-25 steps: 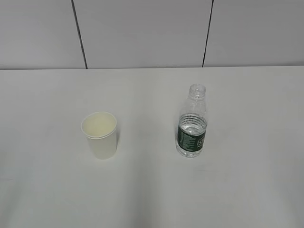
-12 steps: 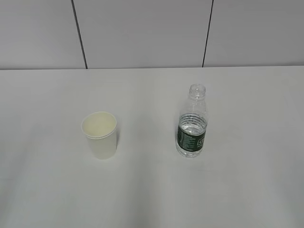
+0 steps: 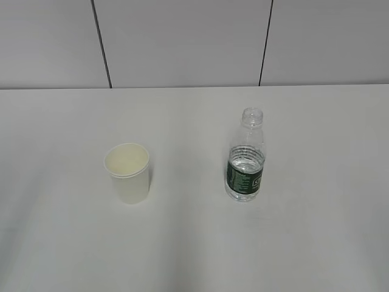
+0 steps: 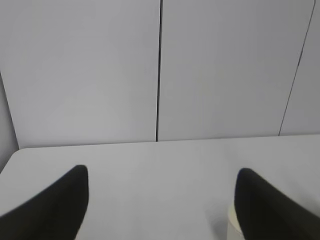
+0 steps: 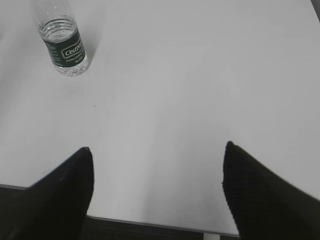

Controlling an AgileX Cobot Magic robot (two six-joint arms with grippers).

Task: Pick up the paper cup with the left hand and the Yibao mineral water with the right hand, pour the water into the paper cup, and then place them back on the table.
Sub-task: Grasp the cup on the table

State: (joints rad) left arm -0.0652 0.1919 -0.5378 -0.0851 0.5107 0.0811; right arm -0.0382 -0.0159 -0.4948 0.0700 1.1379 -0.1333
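The cream-white paper cup (image 3: 127,173) stands upright on the white table (image 3: 194,243), left of centre. The Yibao mineral water (image 3: 245,159), a clear ribbed bottle with a dark green label and no cap, stands upright to its right, part full. Neither arm shows in the exterior view. My left gripper (image 4: 162,175) is open and empty above the table; a sliver of the cup (image 4: 232,223) shows beside its right finger. My right gripper (image 5: 157,152) is open and empty over the table's near edge, with the bottle (image 5: 64,42) far off at the upper left.
A grey panelled wall (image 3: 182,42) with dark vertical seams runs behind the table. The table's near edge (image 5: 150,223) lies under my right gripper, with dark floor beyond it.
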